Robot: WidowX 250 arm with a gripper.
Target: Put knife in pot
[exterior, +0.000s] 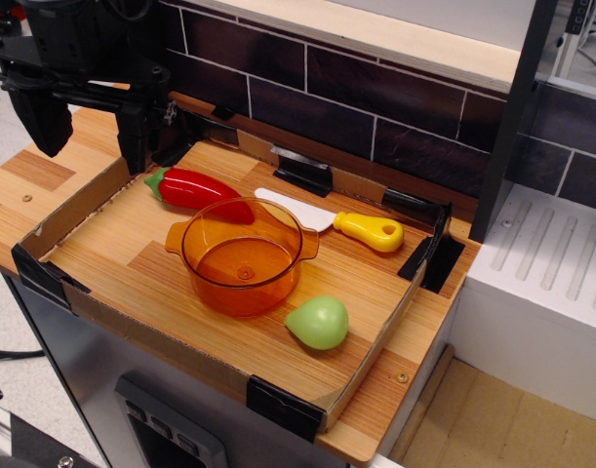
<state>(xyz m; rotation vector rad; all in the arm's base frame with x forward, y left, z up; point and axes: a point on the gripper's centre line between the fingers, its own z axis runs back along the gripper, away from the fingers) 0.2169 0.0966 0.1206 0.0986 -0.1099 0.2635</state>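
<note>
The fingers (83, 122) hang wide open and hold nothing. The knife (337, 222) lies in the tray just behind the pot (242, 255). Best grab its yellow handle, away from the pot

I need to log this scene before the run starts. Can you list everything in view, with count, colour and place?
Translucent orange plastic pot: one, orange, middle of the tray, upright and empty.
Toy knife with white blade and yellow handle: one, white and yellow, lying flat behind the pot, handle to the right.
Red plastic chili pepper with green stem: one, red and green, behind and left of the pot.
Light green pear-shaped toy: one, pale green, front right of the pot.
Shallow wooden tray with cardboard walls and black corner clips: one, on the counter, holding all four toys.
Dark tiled back wall: behind the tray.
White ribbed surface: at right.
Black robot claw: one, upper left, above the tray's left corner, fingers apart, holding nothing.
</note>
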